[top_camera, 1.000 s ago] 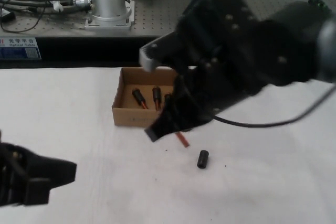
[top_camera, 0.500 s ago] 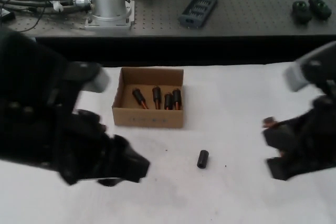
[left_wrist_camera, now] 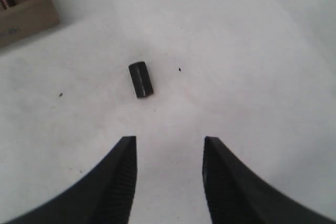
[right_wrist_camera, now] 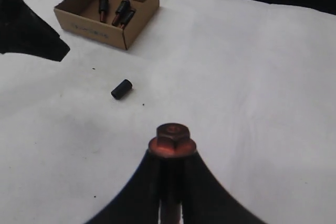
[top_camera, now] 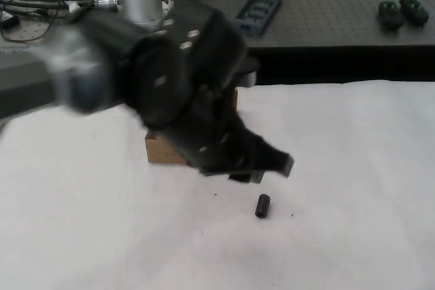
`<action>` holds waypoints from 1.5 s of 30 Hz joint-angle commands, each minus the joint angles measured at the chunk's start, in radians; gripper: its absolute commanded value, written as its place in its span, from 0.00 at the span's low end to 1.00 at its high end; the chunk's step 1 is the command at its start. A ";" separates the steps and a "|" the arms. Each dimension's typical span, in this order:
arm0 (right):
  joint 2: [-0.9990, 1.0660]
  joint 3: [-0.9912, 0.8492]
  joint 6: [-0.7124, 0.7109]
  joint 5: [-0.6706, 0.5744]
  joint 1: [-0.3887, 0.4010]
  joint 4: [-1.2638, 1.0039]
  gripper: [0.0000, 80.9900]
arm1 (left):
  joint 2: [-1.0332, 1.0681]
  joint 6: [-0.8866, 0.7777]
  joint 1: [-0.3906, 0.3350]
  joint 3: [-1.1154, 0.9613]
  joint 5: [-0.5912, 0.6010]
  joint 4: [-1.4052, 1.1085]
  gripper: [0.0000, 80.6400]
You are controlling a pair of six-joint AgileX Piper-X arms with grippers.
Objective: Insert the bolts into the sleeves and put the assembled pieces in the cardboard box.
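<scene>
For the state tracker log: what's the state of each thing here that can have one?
left gripper: open, empty, poised over the sleeve.
right gripper: shut on the bolt.
bolt: clamped between the fingers, head showing, not in a sleeve.
sleeve: loose, lying on its side on the white cloth, no bolt showing.
cardboard box: open-topped, upright.
assembled pieces: lying inside the box.

Sleeve (top_camera: 262, 206) on cloth (top_camera: 353, 168), before and right of cardboard box (right_wrist_camera: 94, 27)
</scene>
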 commanded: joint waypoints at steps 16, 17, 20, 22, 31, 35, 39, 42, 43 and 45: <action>-0.046 -0.003 0.050 0.026 -0.007 0.058 0.08 | 0.401 0.045 -0.004 -0.363 -0.146 0.144 0.37; -0.046 -0.003 0.050 0.026 -0.007 0.061 0.08 | 0.413 0.045 -0.004 -0.369 -0.146 0.144 0.37; -0.046 -0.003 0.050 0.026 -0.007 0.063 0.08 | 0.438 0.045 -0.004 -0.375 -0.146 0.144 0.37; -0.046 -0.003 0.050 0.026 -0.007 0.063 0.08 | 0.448 0.045 -0.004 -0.375 -0.146 0.144 0.37; -0.046 -0.003 0.050 0.026 -0.007 0.063 0.08 | 0.455 0.035 -0.024 -0.375 -0.146 0.188 0.37; -0.046 -0.003 0.050 0.026 -0.007 0.059 0.08 | 0.467 0.035 -0.046 -0.375 -0.146 0.176 0.37; -0.046 -0.003 0.050 0.026 -0.007 0.059 0.08 | 0.491 0.035 -0.052 -0.375 -0.146 0.178 0.37; -0.046 -0.003 0.050 0.026 -0.007 0.059 0.08 | 0.498 0.035 -0.052 -0.375 -0.146 0.183 0.37; -0.046 -0.003 0.050 0.026 -0.007 0.059 0.08 | 0.501 0.035 -0.052 -0.375 -0.146 0.183 0.37; -0.046 -0.003 0.050 0.026 -0.007 0.059 0.08 | 0.503 0.035 -0.052 -0.375 -0.146 0.181 0.37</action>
